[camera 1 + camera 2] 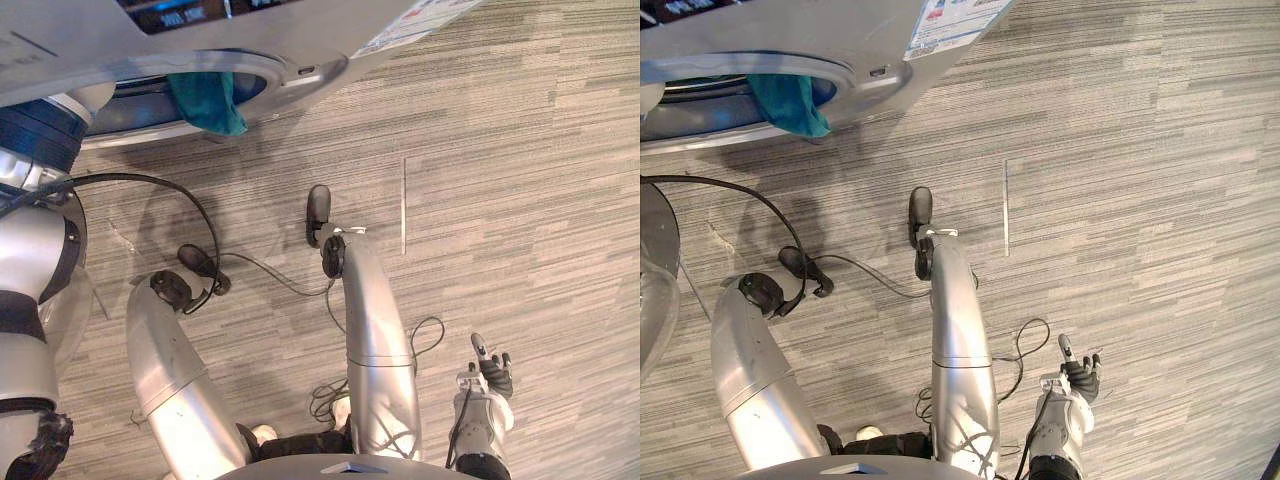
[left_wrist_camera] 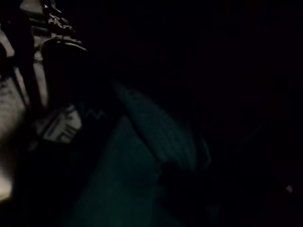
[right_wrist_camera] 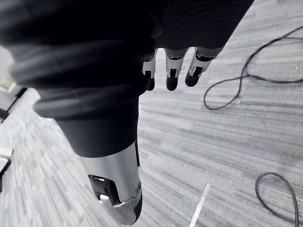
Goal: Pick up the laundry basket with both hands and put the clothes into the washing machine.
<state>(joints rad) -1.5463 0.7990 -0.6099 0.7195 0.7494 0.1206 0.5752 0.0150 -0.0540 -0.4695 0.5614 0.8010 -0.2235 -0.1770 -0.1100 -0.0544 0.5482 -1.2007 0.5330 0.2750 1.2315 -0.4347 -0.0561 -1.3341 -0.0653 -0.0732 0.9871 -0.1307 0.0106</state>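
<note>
A grey washing machine [image 1: 300, 40] stands at the top of the eye views with its round door opening [image 1: 268, 78] facing me. A teal cloth [image 1: 210, 100] hangs over the opening's lower rim. My left arm reaches up on the left, and the dark ribbed cover of my left hand [image 1: 38, 130] sits at the edge of the opening. The left wrist view is dark, with a fold of teal cloth [image 2: 156, 137] close ahead. My right hand [image 1: 487, 375] hangs low at the lower right, open and empty, its fingers [image 3: 170, 78] straight above the carpet.
Grey striped carpet [image 1: 520, 200] spreads out to the right of the machine. A thin pale line [image 1: 404, 205] runs across it. A white label [image 1: 410, 25] is stuck on the machine's front.
</note>
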